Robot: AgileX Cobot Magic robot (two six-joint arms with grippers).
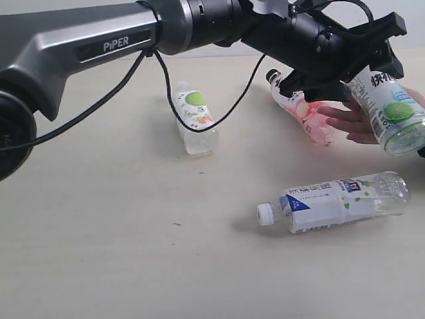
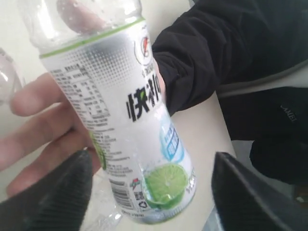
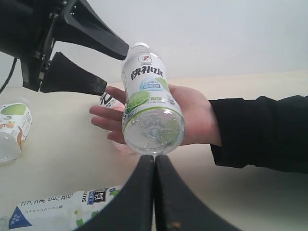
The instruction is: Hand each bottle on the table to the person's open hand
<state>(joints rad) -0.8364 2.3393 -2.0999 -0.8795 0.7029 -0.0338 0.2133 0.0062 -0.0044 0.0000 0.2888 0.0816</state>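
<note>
Exterior: "PiPER" is read on the left arm (image 1: 113,45), upper left; the lime-label bottle (image 1: 392,109) is laid on the open hand (image 1: 352,123), right edge.
Left wrist: the left gripper (image 2: 151,161) is spread wide either side of it.
Right wrist: the right gripper (image 3: 154,187) is closed, empty, bottom centre.

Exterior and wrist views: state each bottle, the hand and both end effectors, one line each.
Bare open hand, dark sleeve: palm up, bearing a bottle.
Clear plastic lime-label bottle with white cap: resting on that hand, not gripped.
Clear pink bottle, black cap: lying on the beige table.
Second lime-label bottle: lying on the table.
Blue-white-label bottle, white cap: lying on its side.
Black left end effector: open.
Black right end effector: shut, empty.
</note>
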